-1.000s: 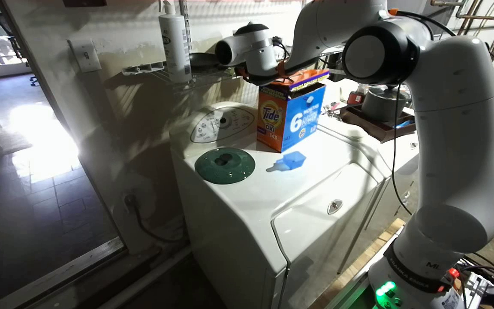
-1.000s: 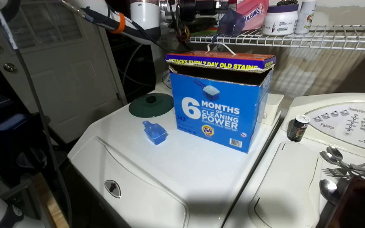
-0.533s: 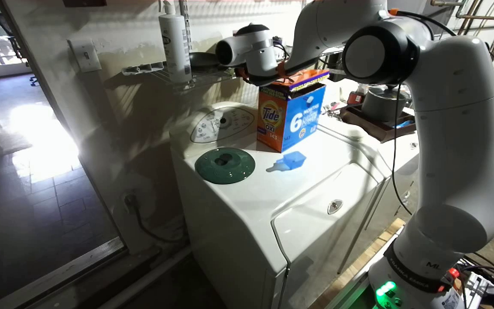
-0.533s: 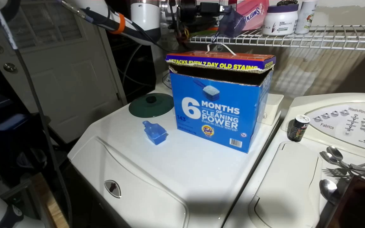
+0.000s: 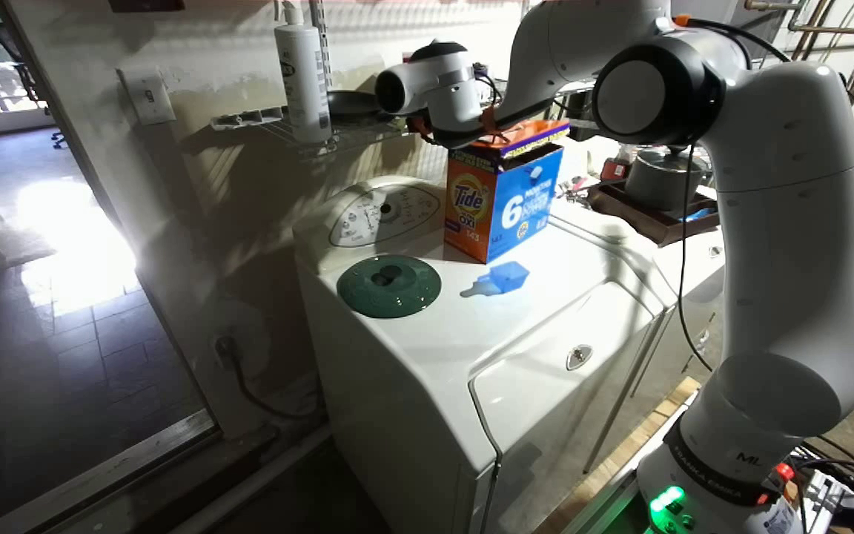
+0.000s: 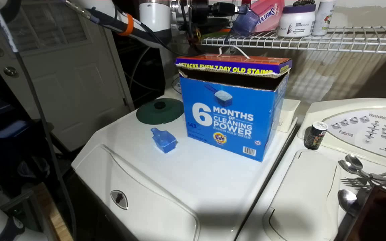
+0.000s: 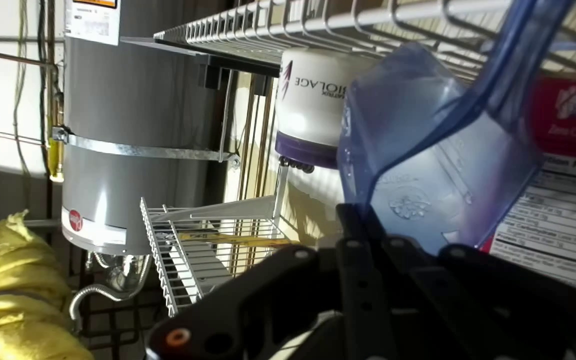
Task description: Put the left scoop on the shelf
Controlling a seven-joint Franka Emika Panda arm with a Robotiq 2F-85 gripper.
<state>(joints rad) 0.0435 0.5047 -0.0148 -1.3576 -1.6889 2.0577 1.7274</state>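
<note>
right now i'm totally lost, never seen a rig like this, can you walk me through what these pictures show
The big white jointed machine is a robot arm; the black pincer at its end does the grasping. Two pictures come from cameras standing outside the robot, looking from different places. The third comes from a camera on the arm near the pincer; it stands upside down, so the white jar seems to hang from the wire shelf. In it the pincer is closed on a pale blue scoop, close by the shelf; whether scoop and shelf touch, I can't tell. Below, on the white appliance top, are a green disc, a bright blue scoop and an opened Tide box.
</note>
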